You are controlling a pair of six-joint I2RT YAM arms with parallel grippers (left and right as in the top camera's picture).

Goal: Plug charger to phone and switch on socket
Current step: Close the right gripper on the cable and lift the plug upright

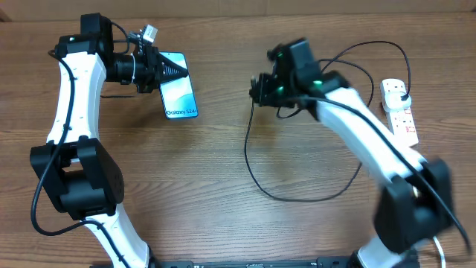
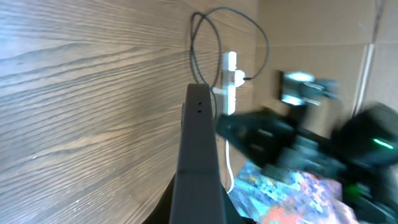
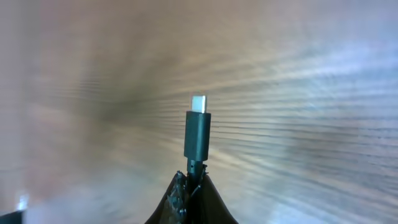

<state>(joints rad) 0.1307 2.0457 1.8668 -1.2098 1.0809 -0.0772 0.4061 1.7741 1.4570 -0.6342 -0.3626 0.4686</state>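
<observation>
My left gripper (image 1: 169, 73) is shut on the upper end of the phone (image 1: 181, 94), whose light screen with "Galaxy" text faces up at the back left. In the left wrist view the phone (image 2: 199, 149) is a dark bar between the fingers (image 2: 199, 214). My right gripper (image 1: 258, 88) is shut on the charger cable just behind its connector tip (image 3: 198, 134), which points away from the fingers (image 3: 191, 186). The black cable (image 1: 249, 160) loops over the table to a white plug (image 1: 402, 91) in the white socket strip (image 1: 400, 112).
The socket strip lies at the far right and also shows in the left wrist view (image 2: 230, 78). The cable's loop spreads across the table's middle. The right wrist view is blurred.
</observation>
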